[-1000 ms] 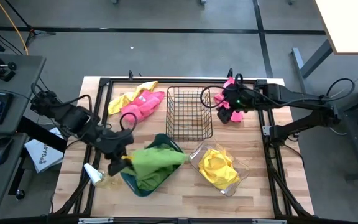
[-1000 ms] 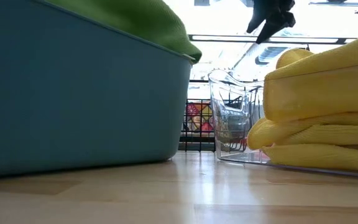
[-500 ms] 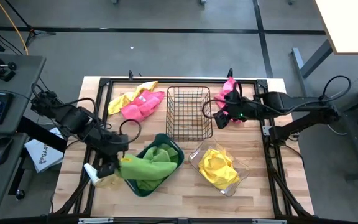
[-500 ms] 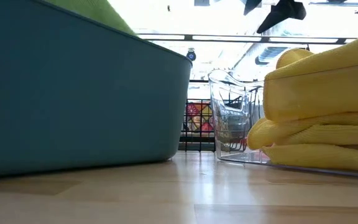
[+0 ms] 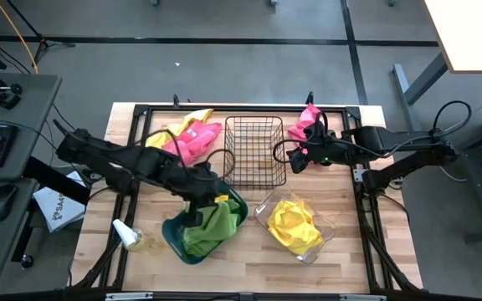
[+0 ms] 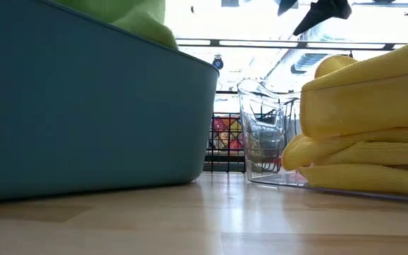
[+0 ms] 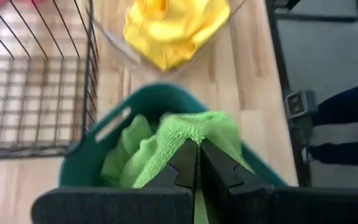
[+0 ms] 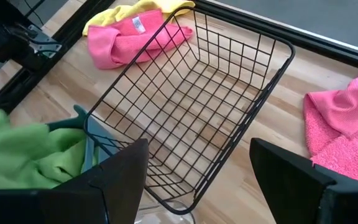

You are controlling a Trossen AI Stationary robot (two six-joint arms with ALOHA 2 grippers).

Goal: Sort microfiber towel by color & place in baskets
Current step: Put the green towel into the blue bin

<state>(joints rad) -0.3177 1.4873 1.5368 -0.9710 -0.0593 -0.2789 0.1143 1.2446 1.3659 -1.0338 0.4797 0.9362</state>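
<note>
The teal bin (image 5: 181, 238) sits near the table's near edge and holds a bunched green towel (image 5: 214, 224). My left gripper (image 5: 197, 209) hovers over that bin, shut on the green towel (image 7: 185, 134). The black wire basket (image 5: 255, 152) stands at mid-table. My right gripper (image 8: 197, 180) is open just right of the basket (image 8: 197, 106), touching nothing. A pink towel (image 5: 308, 125) lies beyond it at the far right. The clear bin (image 5: 268, 209) holds a yellow towel (image 5: 295, 226). Pink and yellow towels (image 5: 187, 138) lie at the far left. My left gripper pinches the green towel between its two fingers (image 7: 219, 168) at a raised fold near the hemmed edge (image 7: 194, 138). It comes from above, slanting down into the teal bin. The rest of the towel lies slack in the bin (image 7: 123, 162).
A small pale bottle (image 5: 126, 234) lies on the table left of the teal bin. A black frame (image 5: 141, 113) runs around the tabletop. Bare wood shows between the basket and the near bins. In the low view the teal bin (image 6: 83, 106) and yellow towel (image 6: 367, 127) fill the foreground.
My left gripper has first drawn the green towel toward the table's left, then swung right over the teal bin; the towel, once spread across the bin, is now bunched inside it. My right gripper has barely moved and still hovers beside the pink towel.
</note>
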